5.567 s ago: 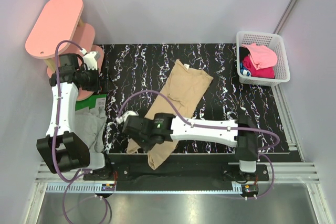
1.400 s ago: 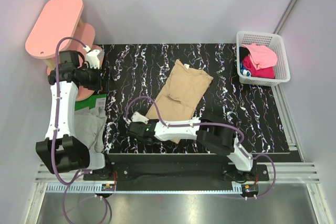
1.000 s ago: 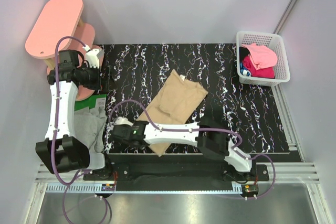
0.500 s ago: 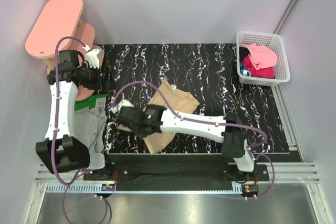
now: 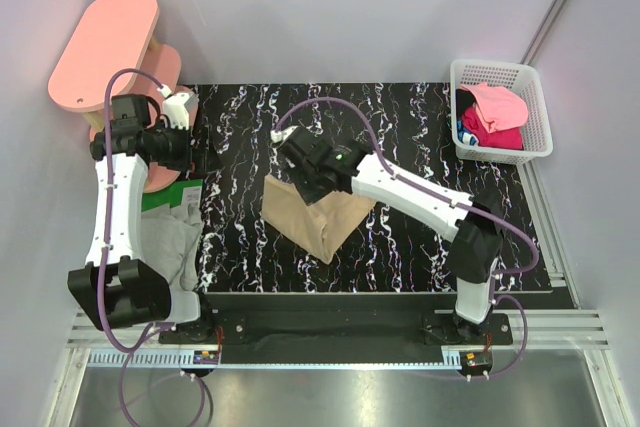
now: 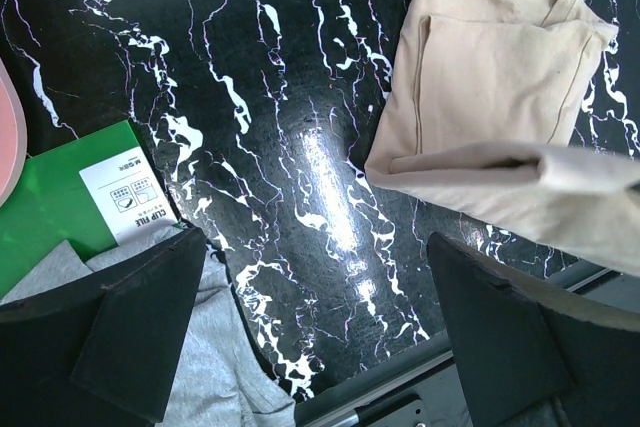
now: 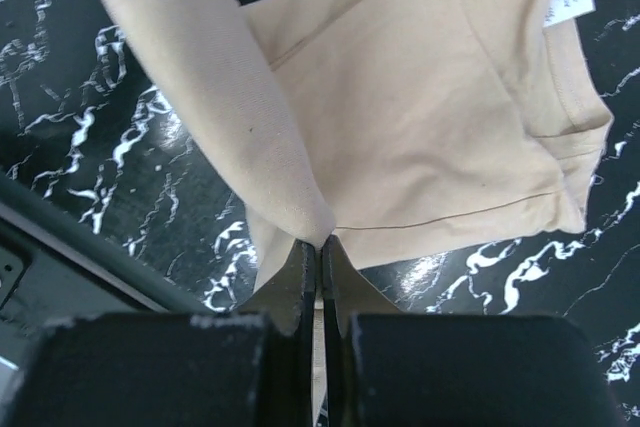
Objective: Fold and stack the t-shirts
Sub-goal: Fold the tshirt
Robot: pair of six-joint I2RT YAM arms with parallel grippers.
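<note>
A tan t-shirt (image 5: 318,219) lies half folded in the middle of the black marbled table (image 5: 420,127). My right gripper (image 7: 320,243) is shut on a pinch of its cloth and holds one end raised above the rest, as the right wrist view shows. In the top view the right gripper (image 5: 303,185) hangs over the shirt's far left part. The left wrist view has the tan t-shirt (image 6: 490,97) at upper right, with the lifted flap below it. My left gripper (image 6: 320,337) is open and empty above the table's left side, and in the top view this left gripper (image 5: 200,159) is by the shelves.
A grey t-shirt (image 5: 170,247) and a green sheet with a white label (image 6: 50,207) lie at the table's left edge. Pink oval shelves (image 5: 105,42) stand at far left. A white basket (image 5: 487,65) at far right holds a pink shirt (image 5: 497,104) and a magenta one (image 5: 495,135).
My right gripper has carried the tan shirt's near end up and away from the front edge, over the rest of the shirt. The shirt now covers a shorter patch. The left arm has stayed still.
</note>
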